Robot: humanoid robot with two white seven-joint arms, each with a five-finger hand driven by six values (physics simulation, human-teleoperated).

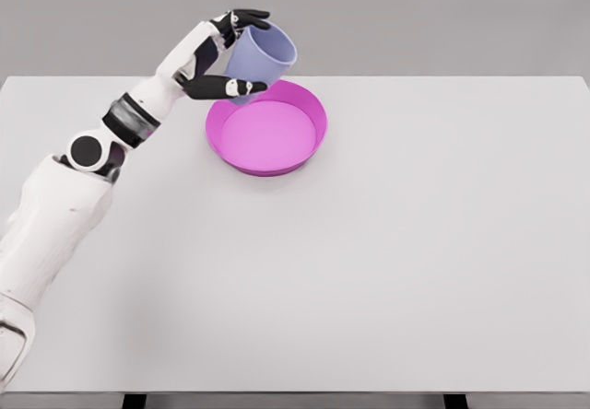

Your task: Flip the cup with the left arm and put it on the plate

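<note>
The left hand (224, 52), glossy white with black jointed fingers (251, 15), is clamped around a smooth lavender cup (263, 54), thumb below and fingers over its upper side. The cup is a tapered cylinder, tilted with its open mouth up and to the right, held above the far left rim of the plate (267, 162). The plate is round, matte magenta and shallow-walled, resting on the flat pale bench (415, 262).

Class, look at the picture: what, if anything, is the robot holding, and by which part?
The left hand holds the lavender cup by its side wall, thumb below and fingers over the top, tilted above the pink plate.
</note>
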